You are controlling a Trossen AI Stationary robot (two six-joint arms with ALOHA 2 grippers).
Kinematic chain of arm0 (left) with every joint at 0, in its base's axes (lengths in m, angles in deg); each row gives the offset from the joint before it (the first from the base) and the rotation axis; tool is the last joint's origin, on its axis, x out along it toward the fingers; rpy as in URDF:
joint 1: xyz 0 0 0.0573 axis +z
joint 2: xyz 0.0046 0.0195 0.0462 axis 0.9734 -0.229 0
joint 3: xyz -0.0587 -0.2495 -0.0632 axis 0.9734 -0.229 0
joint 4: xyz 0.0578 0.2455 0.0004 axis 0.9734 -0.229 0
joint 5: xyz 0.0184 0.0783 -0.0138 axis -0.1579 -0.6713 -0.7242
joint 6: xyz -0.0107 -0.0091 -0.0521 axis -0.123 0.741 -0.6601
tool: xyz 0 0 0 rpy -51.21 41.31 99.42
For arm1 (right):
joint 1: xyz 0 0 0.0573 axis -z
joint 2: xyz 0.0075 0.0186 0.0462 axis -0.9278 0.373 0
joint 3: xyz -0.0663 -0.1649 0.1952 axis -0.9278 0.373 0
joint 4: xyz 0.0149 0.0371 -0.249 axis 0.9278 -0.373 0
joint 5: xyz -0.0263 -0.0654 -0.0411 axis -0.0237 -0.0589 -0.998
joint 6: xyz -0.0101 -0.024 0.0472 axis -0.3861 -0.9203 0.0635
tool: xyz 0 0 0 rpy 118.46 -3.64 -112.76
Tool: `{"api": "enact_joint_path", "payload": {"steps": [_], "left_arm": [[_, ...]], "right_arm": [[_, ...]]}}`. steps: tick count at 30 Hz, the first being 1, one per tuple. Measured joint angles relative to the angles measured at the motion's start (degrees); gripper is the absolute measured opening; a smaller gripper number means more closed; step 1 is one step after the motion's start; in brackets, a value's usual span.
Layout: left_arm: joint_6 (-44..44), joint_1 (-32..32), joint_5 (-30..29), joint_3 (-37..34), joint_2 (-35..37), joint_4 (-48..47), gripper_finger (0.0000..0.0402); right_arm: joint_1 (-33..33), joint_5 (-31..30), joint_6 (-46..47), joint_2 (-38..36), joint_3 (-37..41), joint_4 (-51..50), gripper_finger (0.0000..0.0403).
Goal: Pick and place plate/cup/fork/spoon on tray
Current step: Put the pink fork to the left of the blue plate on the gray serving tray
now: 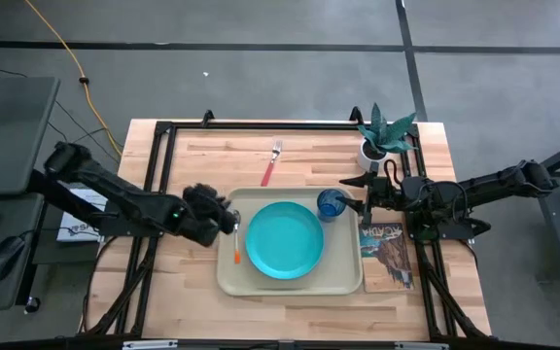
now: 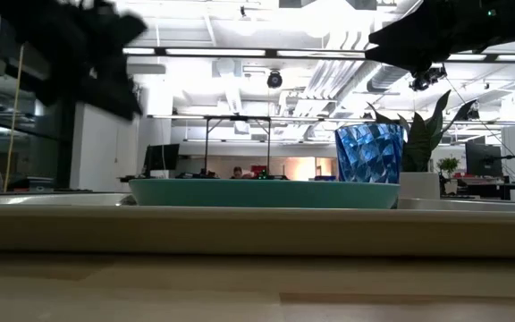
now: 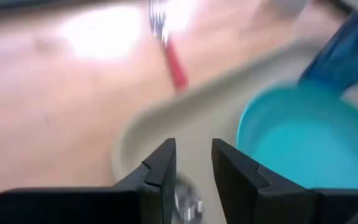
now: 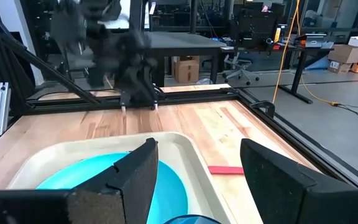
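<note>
Left gripper [image 1: 229,220] open narrow, over tray [image 1: 304,285] left edge, above the spoon [image 1: 236,245] lying beside plate [image 1: 285,239]. Cup [image 1: 331,203] on tray's far right corner. Fork [image 1: 270,163] on bench. Right gripper [image 1: 370,194] open wide near cup.

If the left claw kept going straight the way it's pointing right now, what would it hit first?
Most likely the far left part of the tray: the left claw, open, points at a slant past the spoon's metal bowl, just left of the plate. Depth is hard to judge.
</note>
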Motion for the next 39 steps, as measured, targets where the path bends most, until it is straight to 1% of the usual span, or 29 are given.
{"api": "enact_joint_path", "payload": {"steps": [3,4,5,6,7,8,10,11,12,13,16,18,20,22,26,28,30,35,39], "left_arm": [[8.4,1.1,-7.4,0.0,4.2,2.3,0.0086],[12.3,2.1,-8.9,0.0,4.8,4.0,0.0085],[16.3,3.5,-8.9,0.0,5.2,6.0,0.0084],[20.6,5.3,-7.6,-0.2,5.2,8.8,0.0084],[25.2,7.4,-4.6,-0.7,5.2,12.9,0.0084],[29.5,9.8,-0.2,-1.4,4.9,17.2,0.0083],[38.1,14.9,11.8,-3.4,3.4,27.7,0.0083],[41.2,17.3,16.4,-4.4,2.4,32.1,0.0083],[43.6,19.5,19.3,-5.0,1.2,36.0,0.0083],[45.2,21.5,20.5,-5.2,-0.1,38.8,0.0083],[48.8,28.1,21.3,-5.3,-3.8,43.6,0.0083],[49.2,32.2,24.5,-5.2,-6.4,46.5,0.0083],[48.2,35.3,28.3,-3.8,-9.9,46.7,0.0083],[48.8,37.2,29.7,-1.2,-14.1,44.8,0.0083],[51.4,38.5,29.6,5.9,-23.2,40.4,0.0096],[53.7,38.9,28.3,10.0,-27.2,38.3,0.0106],[54.1,39.6,27.6,14.2,-30.6,34.7,0.0118],[53.4,42.4,27.1,23.4,-36.5,25.7,0.0154],[49.3,44.6,27.4,25.9,-39.7,21.5,0.0176]], "right_arm": [[0.0,0.0,0.0,0.0,0.0,1.2,0.0220],[0.0,0.0,0.0,0.0,0.0,2.0,0.0220],[0.0,0.0,0.0,0.0,0.0,2.9,0.0220],[0.0,0.0,-0.1,0.0,0.0,3.8,0.0220],[0.0,-0.1,-0.1,0.0,0.0,4.8,0.0220],[0.0,-0.1,-0.1,0.0,0.0,5.6,0.0220],[0.0,-0.1,-0.1,0.0,0.0,6.7,0.0220],[0.0,-0.1,-0.1,0.0,0.0,6.8,0.0220],[0.0,-0.1,-0.1,0.0,0.0,6.7,0.0220],[0.0,-0.1,0.0,0.0,0.0,6.4,0.0220],[0.0,-0.1,0.0,0.2,0.0,5.3,0.0220],[0.0,-0.2,-0.1,0.5,0.0,4.9,0.0220],[0.0,-0.2,-0.2,1.0,0.0,5.2,0.0220],[0.0,-0.5,-0.2,1.7,0.0,5.3,0.0220],[0.0,-2.8,-0.2,3.1,0.0,5.4,0.0220],[0.0,-3.3,-0.2,4.0,0.0,5.5,0.0220],[0.0,-3.3,-0.1,4.8,0.0,5.4,0.0220],[0.0,-3.5,-0.1,5.8,0.0,5.7,0.0220],[0.0,-3.6,0.0,5.9,0.0,5.6,0.0220]]}}
